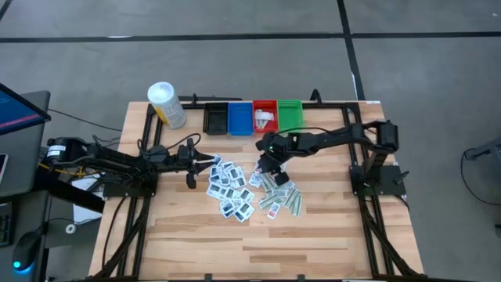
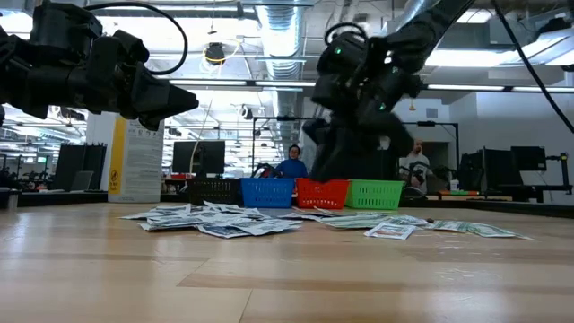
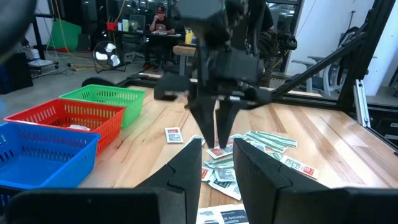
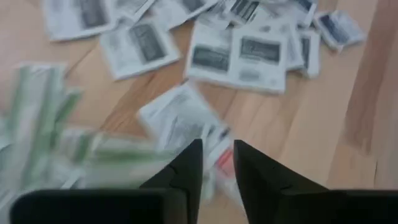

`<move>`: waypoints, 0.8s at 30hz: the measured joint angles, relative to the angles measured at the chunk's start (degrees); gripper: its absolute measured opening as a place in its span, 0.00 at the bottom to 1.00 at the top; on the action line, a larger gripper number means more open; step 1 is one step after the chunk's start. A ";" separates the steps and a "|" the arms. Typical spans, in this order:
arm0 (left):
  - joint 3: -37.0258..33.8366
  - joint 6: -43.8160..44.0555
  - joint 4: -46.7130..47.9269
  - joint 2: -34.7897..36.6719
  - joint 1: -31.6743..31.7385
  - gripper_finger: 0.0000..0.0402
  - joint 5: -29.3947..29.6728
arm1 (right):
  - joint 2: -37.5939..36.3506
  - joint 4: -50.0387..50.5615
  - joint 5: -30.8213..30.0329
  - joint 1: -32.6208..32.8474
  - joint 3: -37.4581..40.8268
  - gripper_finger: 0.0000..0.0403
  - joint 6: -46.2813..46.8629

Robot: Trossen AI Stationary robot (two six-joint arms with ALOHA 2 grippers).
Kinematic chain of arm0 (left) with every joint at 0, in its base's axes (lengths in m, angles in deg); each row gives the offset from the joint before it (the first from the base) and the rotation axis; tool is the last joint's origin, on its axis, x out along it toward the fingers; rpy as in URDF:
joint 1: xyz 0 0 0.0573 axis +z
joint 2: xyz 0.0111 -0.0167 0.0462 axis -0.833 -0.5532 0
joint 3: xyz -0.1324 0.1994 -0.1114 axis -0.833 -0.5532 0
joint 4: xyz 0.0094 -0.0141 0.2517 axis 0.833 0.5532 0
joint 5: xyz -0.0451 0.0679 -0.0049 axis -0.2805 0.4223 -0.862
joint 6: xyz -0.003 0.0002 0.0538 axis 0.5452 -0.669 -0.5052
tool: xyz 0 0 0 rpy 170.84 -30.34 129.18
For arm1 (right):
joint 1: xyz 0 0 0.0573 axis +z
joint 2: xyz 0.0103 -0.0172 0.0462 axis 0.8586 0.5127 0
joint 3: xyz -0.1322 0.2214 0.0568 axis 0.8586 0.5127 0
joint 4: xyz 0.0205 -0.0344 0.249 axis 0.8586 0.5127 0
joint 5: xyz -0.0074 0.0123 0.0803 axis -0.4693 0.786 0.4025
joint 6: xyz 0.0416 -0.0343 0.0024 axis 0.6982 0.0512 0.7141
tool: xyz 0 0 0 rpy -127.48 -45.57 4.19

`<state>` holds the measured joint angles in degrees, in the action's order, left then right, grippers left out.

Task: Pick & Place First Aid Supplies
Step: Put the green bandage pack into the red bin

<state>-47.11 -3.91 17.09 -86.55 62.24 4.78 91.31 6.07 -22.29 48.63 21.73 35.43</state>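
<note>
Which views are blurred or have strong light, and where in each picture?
Right wrist view: packets near the top are fairly sharp, the green-grey strips smear with motion. Low view: bright ceiling lights behind leave both arms dark silhouettes. High view: evenly lit, sharp.

Print on first aid packets too small to read from above. Packets under right gripper smeared by blur in right wrist view. Red bin contents unclear. Left arm cut by picture edge in low view.
</note>
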 joint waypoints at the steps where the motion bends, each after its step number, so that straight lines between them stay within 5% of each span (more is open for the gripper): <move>1: -0.01 0.00 0.09 0.00 0.00 0.23 -0.01 | 1.01 -0.31 -0.02 0.00 -0.11 0.23 -0.55; 24: -0.05 0.00 0.71 -0.63 0.02 0.23 0.01 | 5.15 0.51 0.00 -0.90 -0.51 0.24 -1.84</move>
<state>-47.16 -3.91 17.81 -87.18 62.26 4.79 96.46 6.58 -22.29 47.74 21.23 33.59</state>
